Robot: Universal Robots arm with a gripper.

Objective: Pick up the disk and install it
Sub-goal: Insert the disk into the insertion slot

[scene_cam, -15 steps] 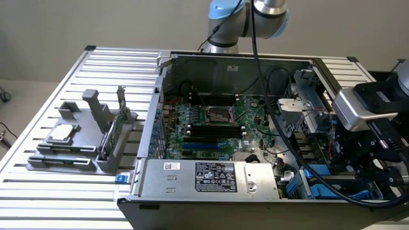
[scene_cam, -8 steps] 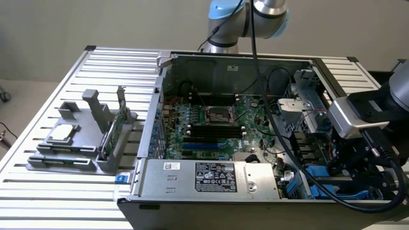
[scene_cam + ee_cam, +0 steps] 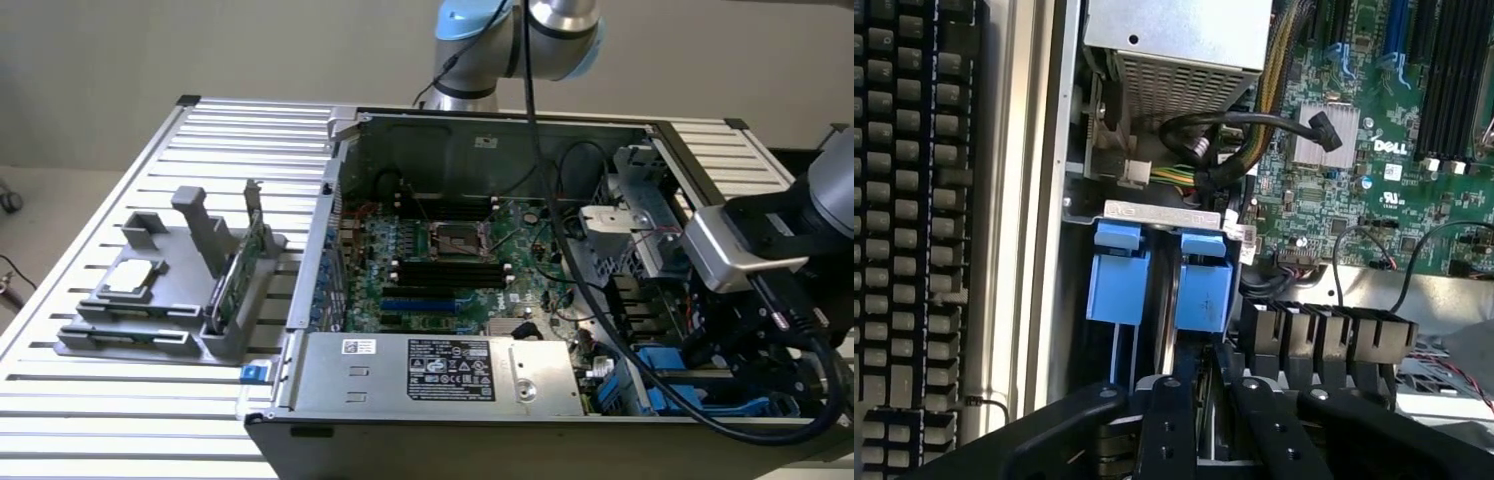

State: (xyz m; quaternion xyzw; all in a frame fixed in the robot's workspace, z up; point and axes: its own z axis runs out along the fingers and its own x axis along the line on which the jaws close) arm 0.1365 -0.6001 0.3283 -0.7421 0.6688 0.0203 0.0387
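Observation:
The disk [image 3: 1204, 290] is seen edge-on, its blue plastic bracket facing the wrist camera, standing upright in the drive bay at the corner of the open computer case [image 3: 314, 250]. My gripper [image 3: 1206, 388] reaches down into that bay, and its black fingers [image 3: 1166, 430] stand close together on either side of the disk's edge. In the exterior view, the gripper [image 3: 721, 350] hangs over the case's corner on the exterior view's right, with blue plastic [image 3: 663, 362] just beneath it. How deep the disk sits in the bay is hidden.
A second blue bracket [image 3: 1119, 270] sits right beside the disk. The power supply [image 3: 441, 370], black cables [image 3: 1234, 130] and the motherboard [image 3: 447, 260] crowd the case. A grey parts holder [image 3: 160, 300] with a small silver chip and a green card stands at the exterior view's left.

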